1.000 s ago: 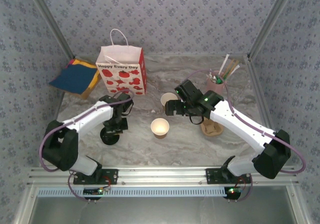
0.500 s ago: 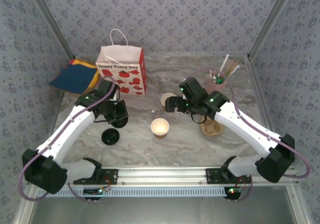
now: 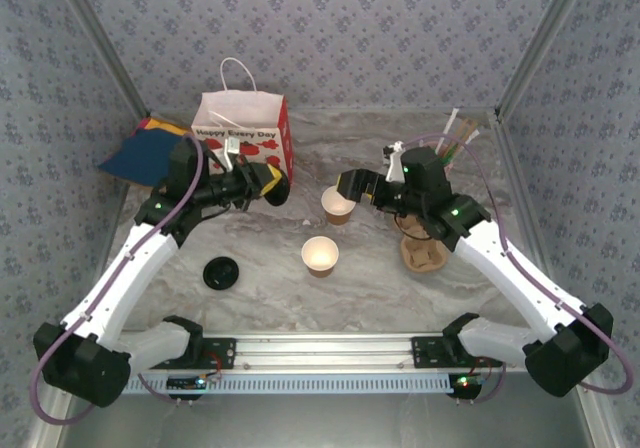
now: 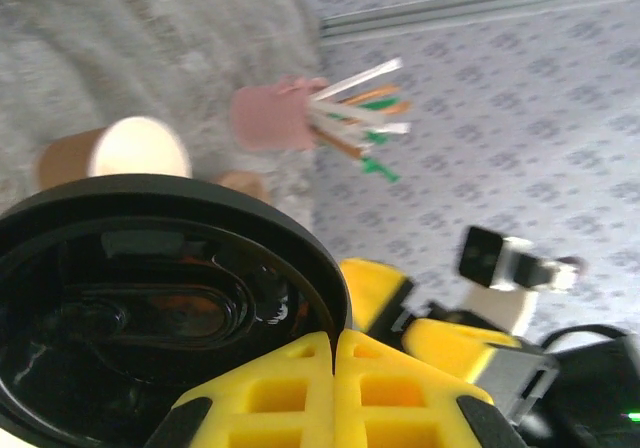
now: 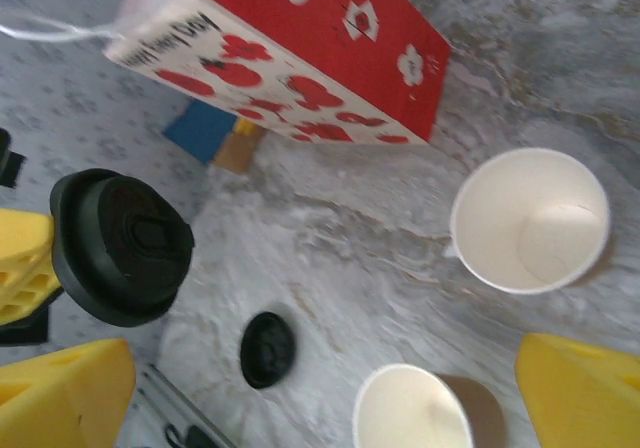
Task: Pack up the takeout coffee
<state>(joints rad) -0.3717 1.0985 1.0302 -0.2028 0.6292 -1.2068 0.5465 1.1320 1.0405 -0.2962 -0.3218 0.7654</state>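
Left pincer (image 3: 268,182): raised off the table just in front of the paper bag (image 3: 245,143), with its yellow fingers (image 4: 280,393) pressed together on the rim of the held lid (image 4: 150,308).
Right pincer (image 5: 320,368): yellow fingers spread wide with nothing between them; it hung well above and beside the far cup (image 3: 337,205).
Held lid: black and round, tilted well off level, with one face turned toward the right arm.
Far cup: brown paper, pale cream inside, upright and uncovered on the marble table (image 3: 380,298), to the right of the bag.
Near cup (image 3: 320,254): the same kind, upright and uncovered; it stood closer to the arm bases, near the far cup but apart from it.
Second lid (image 3: 221,273): black, lying flat on the table, well to the left of the near cup.
Carrier (image 3: 425,255): tan pulp, to the right of both cups and partly under the right arm.
Pink cup (image 4: 275,118): full of straws, at the back right.
Blue sheet (image 3: 150,153): yellow-edged, at the back left beside the bag.
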